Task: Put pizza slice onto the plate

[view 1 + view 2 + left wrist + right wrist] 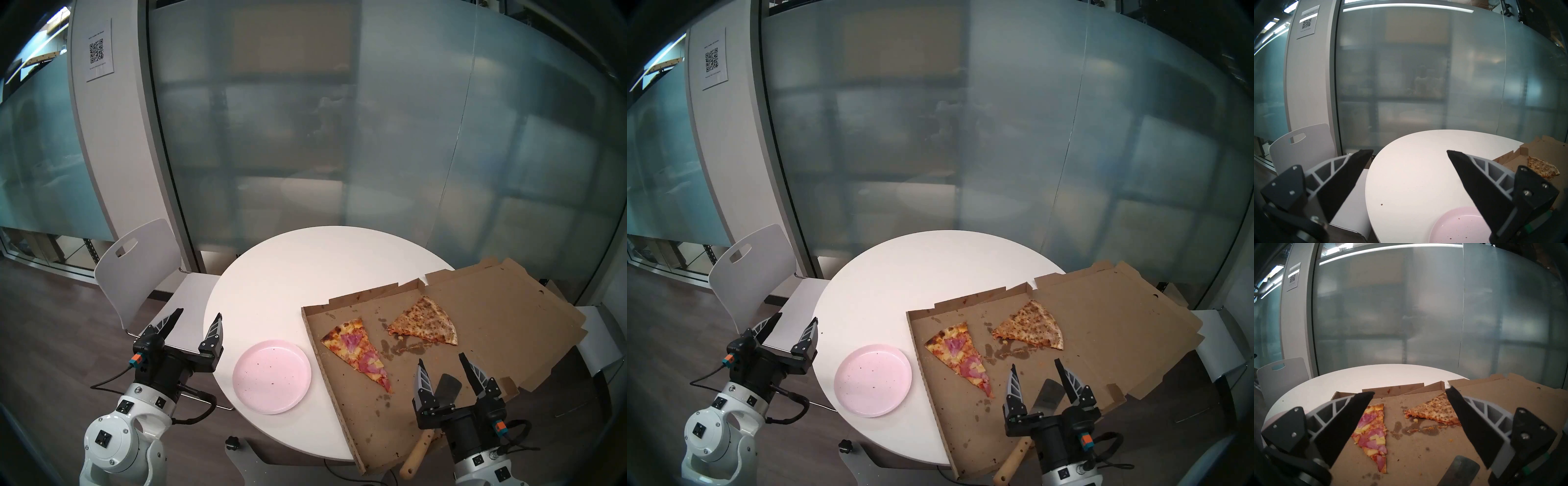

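The pizza slice [358, 353] with pink ham and yellow pineapple lies in the open cardboard box [339, 407], its tip toward me; it also shows in the right wrist view [1373, 434]. The pale pink plate [271, 376] sits empty, with a few crumbs, on the white round table [305, 271], just left of the box; its edge shows in the left wrist view [1457, 225]. My left gripper [198, 314] is open and empty, off the table's left edge. My right gripper [441, 358] is open and empty above a spatula [448, 387] in the box.
A wider speckled slice [424, 322] lies further back in the box. The spatula's wooden handle [415, 454] sticks out over the box's near edge. The box lid [509, 305] lies open to the right. A white chair [142, 271] stands left of the table. Frosted glass wall behind.
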